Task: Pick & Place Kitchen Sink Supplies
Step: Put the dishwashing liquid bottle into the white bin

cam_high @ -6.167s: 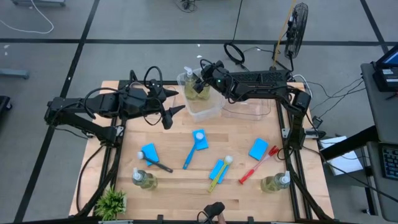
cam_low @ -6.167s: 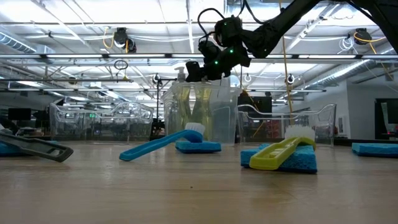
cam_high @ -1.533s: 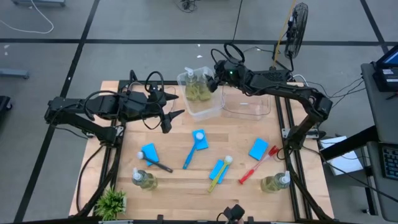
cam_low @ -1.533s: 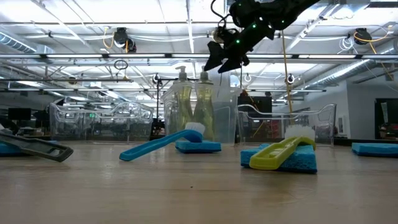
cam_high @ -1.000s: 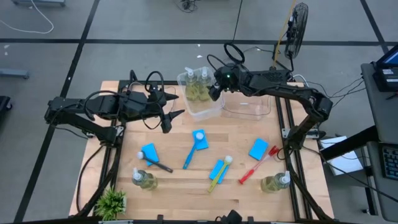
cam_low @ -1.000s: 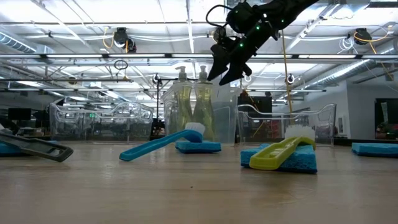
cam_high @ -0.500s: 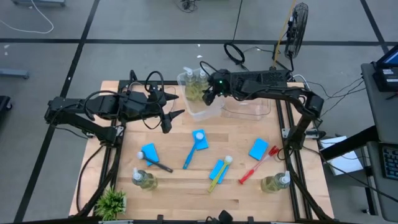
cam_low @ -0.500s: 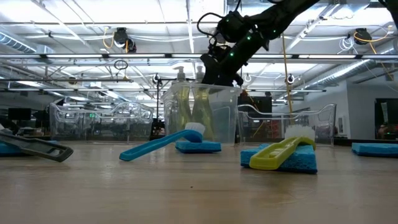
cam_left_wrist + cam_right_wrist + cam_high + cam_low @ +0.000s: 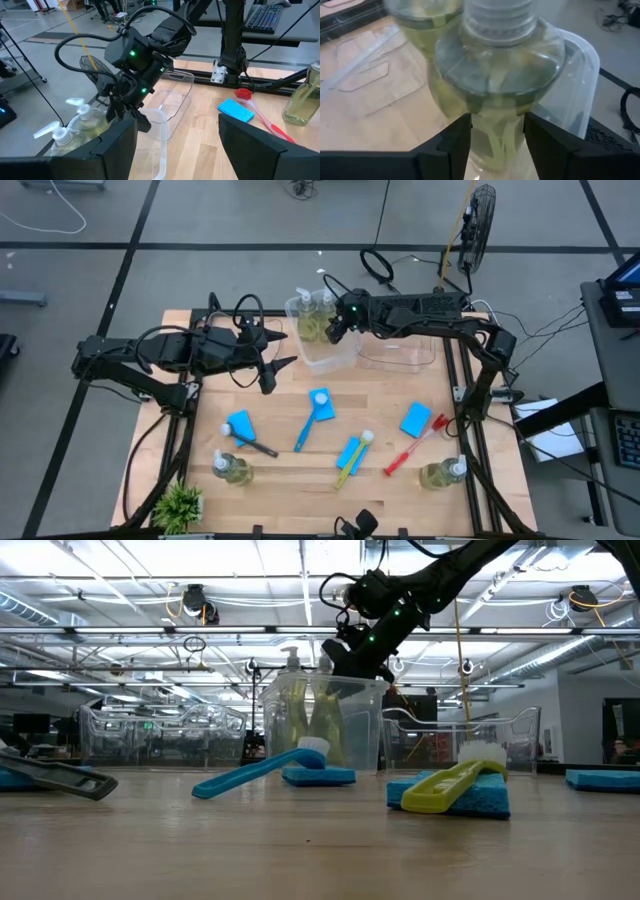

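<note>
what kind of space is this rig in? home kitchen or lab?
Most likely a robotics lab or workshop, not a kitchen. The wooden table top stands on a grey tiled floor strewn with loose cables, a black standing fan sits behind it, and the low view shows open ceiling strip lights and other workstations.

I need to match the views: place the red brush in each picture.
High view: red brush lies right of centre, by a blue sponge.
Low view: not in it.
Left wrist view: red brush lies beyond the fingers, beside the same sponge.
Right wrist view: not in it.
Shared landmark: that sponge.
</note>
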Tool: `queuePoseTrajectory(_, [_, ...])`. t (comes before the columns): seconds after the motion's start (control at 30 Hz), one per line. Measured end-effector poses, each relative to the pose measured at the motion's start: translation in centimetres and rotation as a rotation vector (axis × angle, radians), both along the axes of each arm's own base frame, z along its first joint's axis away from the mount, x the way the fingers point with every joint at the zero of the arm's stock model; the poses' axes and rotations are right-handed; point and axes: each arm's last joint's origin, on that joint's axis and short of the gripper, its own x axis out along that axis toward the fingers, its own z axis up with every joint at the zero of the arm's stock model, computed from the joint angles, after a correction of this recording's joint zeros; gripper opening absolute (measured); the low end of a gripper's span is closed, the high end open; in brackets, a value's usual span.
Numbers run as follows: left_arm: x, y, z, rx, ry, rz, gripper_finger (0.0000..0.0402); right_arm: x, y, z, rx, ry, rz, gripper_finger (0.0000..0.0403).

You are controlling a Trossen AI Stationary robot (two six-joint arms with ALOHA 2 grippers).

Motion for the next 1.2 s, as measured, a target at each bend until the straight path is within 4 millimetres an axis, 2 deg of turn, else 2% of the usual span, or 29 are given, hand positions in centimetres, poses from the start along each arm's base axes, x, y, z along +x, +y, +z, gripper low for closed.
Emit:
queuePoseTrajectory(0.4, [0.0, 0.0, 0.0, 0.000, 0.000, 0.000, 0.0273, -0.1, 0.0, -0.1, -0.002, 0.022, 0.019, 0.0136])
queuePoseTrajectory(0.9, [0.0, 0.0, 0.1, -0.004, -0.008, 0.001, 0.0274, 0.5, 2.3, -0.7, 0.116, 0.044, 0.078, 0.0134])
queuePoseTrajectory(1.2, [0.0, 0.0, 0.1, 0.000, -0.006, 0.001, 0.0274, 0.4, 2.7, -0.9, 0.165, 0.055, 0.039, 0.0134])
